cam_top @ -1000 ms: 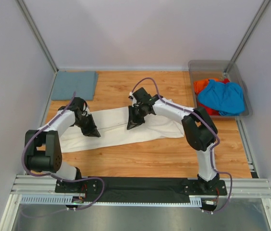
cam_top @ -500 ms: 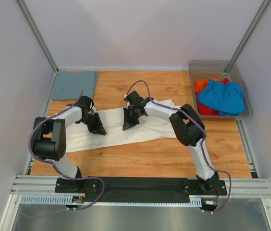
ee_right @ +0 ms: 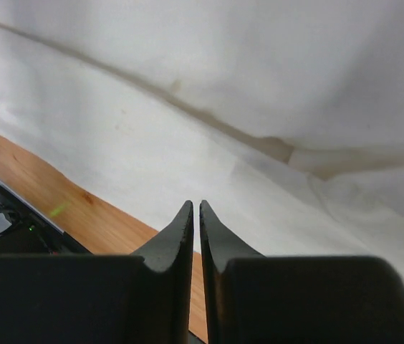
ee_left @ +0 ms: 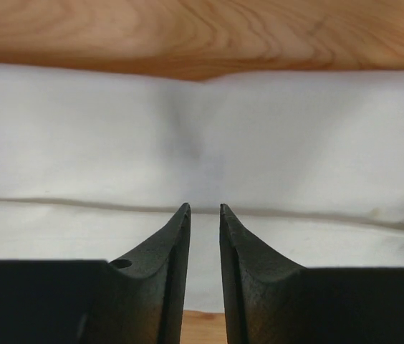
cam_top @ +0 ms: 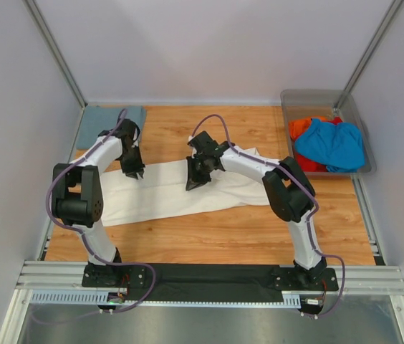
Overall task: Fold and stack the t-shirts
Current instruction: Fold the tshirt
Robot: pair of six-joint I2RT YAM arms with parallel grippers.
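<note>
A large cream-white pair of trousers [cam_top: 180, 190] lies folded lengthwise into a long strip across the table. My left gripper [cam_top: 133, 173] hovers over its far edge near the left end. In the left wrist view this gripper [ee_left: 203, 209] is slightly open, with nothing between the fingers and the cloth [ee_left: 202, 143] below. My right gripper [cam_top: 193, 184] points down at the middle of the strip. The right wrist view shows it [ee_right: 195, 206] shut, empty, just above a fold line in the cloth [ee_right: 259, 86]. A folded grey-blue t-shirt [cam_top: 109, 123] lies at the back left.
A clear grey bin [cam_top: 356, 107] at the back right holds a bright blue t-shirt [cam_top: 331, 143] on top of an orange-red one [cam_top: 301, 129]. Grey walls with metal posts enclose the table. Bare wood [cam_top: 223, 236] runs along the near side, in front of the arm bases.
My left gripper has moved back from the strip's near-left part to its far edge, and its jaws have parted a little. The right gripper has barely shifted.
</note>
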